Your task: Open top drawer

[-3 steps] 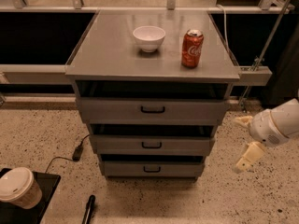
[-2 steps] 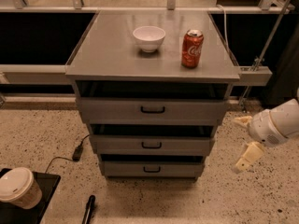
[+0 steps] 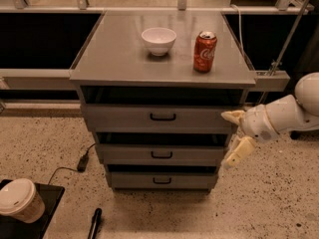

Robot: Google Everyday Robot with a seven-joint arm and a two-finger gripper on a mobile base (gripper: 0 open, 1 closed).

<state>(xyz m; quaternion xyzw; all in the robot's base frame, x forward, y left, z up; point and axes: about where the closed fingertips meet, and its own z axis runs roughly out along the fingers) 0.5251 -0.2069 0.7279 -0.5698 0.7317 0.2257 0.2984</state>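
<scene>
The top drawer (image 3: 124,118) is the widest of three grey metal drawers in a cabinet at the centre of the camera view. Its flat front is flush with the cabinet, and a small black loop handle (image 3: 163,117) sits at its middle. My gripper (image 3: 235,135) is at the cabinet's right front corner, level with the top and middle drawers and to the right of the handle. It is open and empty, with one pale finger (image 3: 232,116) by the top drawer's right end and the other finger (image 3: 239,152) lower down.
A white bowl (image 3: 158,40) and a red cola can (image 3: 205,51) stand on the cabinet top (image 3: 114,59). The middle drawer (image 3: 129,155) and bottom drawer (image 3: 134,180) lie below. A lidded paper cup (image 3: 19,200) is on a black surface and a black cable (image 3: 75,166) is on the floor at the left.
My gripper and arm have moved left, from out on the floor at the right to the cabinet's right front corner. The drawers have not moved.
</scene>
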